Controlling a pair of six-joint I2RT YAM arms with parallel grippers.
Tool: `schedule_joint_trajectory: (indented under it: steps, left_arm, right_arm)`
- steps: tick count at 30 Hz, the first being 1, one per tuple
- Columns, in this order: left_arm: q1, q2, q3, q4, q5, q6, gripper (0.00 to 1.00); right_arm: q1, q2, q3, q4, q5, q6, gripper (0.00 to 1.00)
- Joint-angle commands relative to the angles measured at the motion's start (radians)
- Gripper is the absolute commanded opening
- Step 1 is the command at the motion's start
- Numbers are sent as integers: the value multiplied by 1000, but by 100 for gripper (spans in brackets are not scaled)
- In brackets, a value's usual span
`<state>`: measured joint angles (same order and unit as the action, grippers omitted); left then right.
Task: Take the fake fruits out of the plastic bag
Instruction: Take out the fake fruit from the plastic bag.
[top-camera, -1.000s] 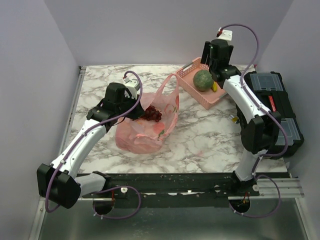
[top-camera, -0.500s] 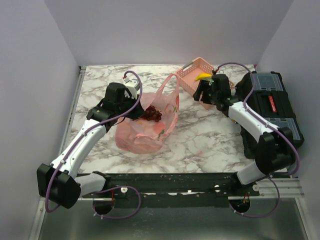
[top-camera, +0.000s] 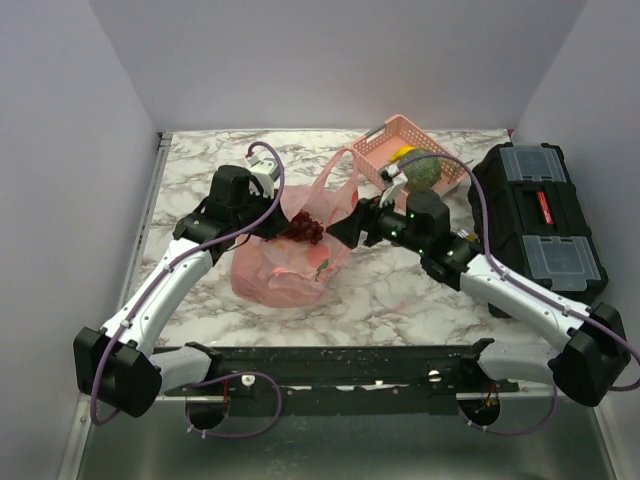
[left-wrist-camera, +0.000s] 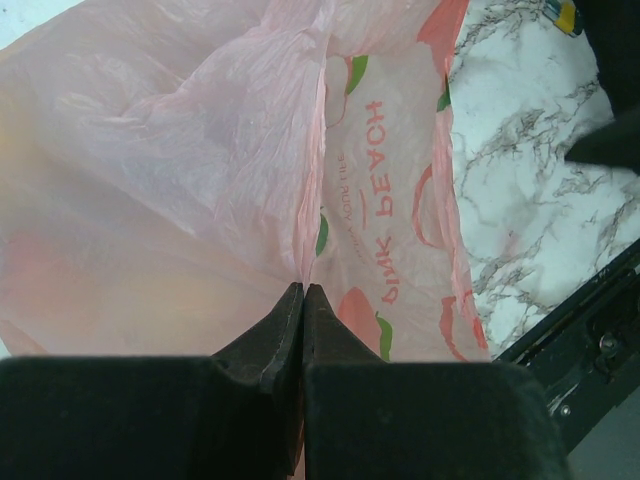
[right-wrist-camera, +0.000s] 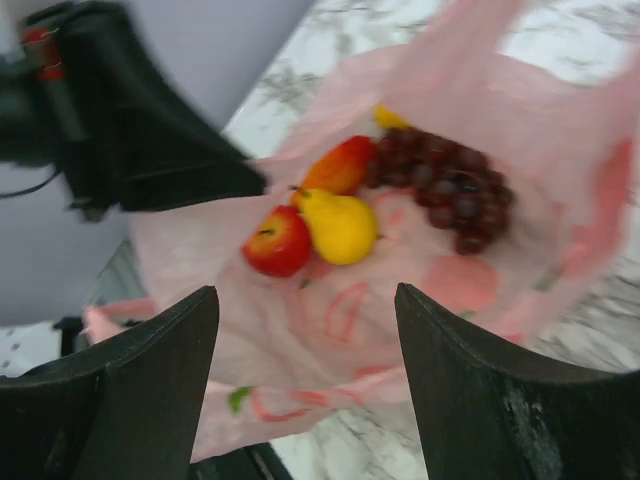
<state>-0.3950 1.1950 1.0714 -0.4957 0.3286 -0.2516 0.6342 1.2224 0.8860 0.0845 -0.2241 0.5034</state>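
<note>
Top external view: veined marble worktop, boxed by lilac walls. Crinkly translucent plastic bag lies at 9 o'clock of centre. Left claw is clenched on its film, right claw released at its mouth, glossy fake fruits inside.

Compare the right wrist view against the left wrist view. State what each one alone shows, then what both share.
Only the right wrist view looks into the plastic bag. It shows a red apple, a yellow pear and a grape bunch, with the right gripper open in front of them. Only the left wrist view shows the PINK PEACH print. Both show the pink bag and the marble table.
</note>
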Motion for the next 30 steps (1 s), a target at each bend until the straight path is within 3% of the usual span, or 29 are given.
schedule_joint_trajectory:
  steps: [1,11,20,30]
  left_arm:
    - [-5,-17,18,14,21,-1,0]
    - [-6,-19,16,13,22,-2,0]
    - [-7,-12,18,14,39,-7,0]
    - [-8,-11,18,15,39,-8,0]
  right_arm:
    - [106,27,14,107,42,-17,74]
    - [126,439,282,-64,184,-124,68]
    - [164,578,299,26,333,-198,74]
    - [199,667,213,301,517,-242,80]
